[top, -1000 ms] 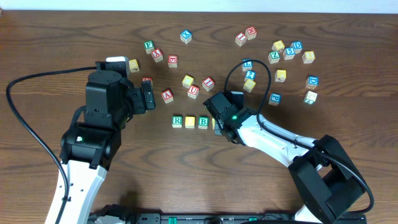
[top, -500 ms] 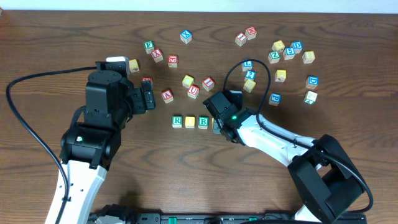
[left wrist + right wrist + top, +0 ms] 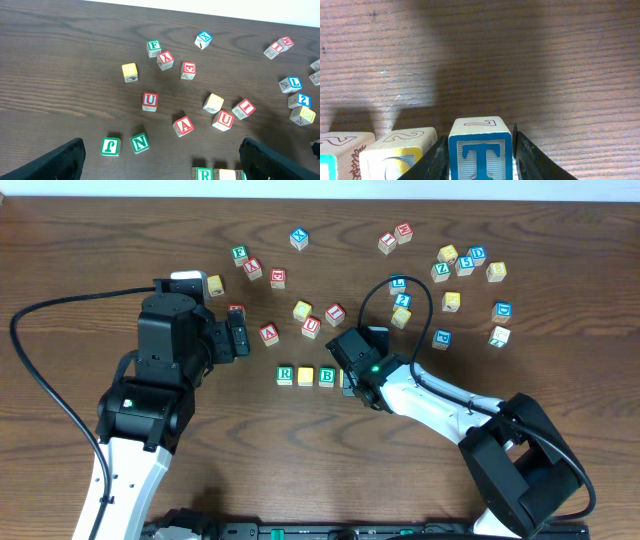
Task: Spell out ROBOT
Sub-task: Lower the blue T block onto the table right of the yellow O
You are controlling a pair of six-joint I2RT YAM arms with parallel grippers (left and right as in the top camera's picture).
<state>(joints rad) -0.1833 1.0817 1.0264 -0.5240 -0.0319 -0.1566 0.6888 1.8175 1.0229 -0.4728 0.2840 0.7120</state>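
Observation:
A row of letter blocks lies mid-table: a green R [image 3: 285, 374], a yellow block [image 3: 306, 376] and a B [image 3: 327, 376]. My right gripper [image 3: 352, 372] hides the row's right end in the overhead view. In the right wrist view its fingers [image 3: 479, 137] are part open around a blue T block [image 3: 480, 152] that sits right of a yellow block [image 3: 400, 150]. My left gripper [image 3: 238, 338] is open and empty, left of the row and above it. The left wrist view shows its fingers [image 3: 160, 165] spread wide, with the R [image 3: 203, 174] at the bottom edge.
Loose blocks lie behind the row: a red U [image 3: 149, 100], a red A [image 3: 183, 125], a green N [image 3: 139, 142] and a green J [image 3: 110, 146]. Several more blocks cluster at the back right [image 3: 465, 265]. A black cable [image 3: 40, 380] loops at the left.

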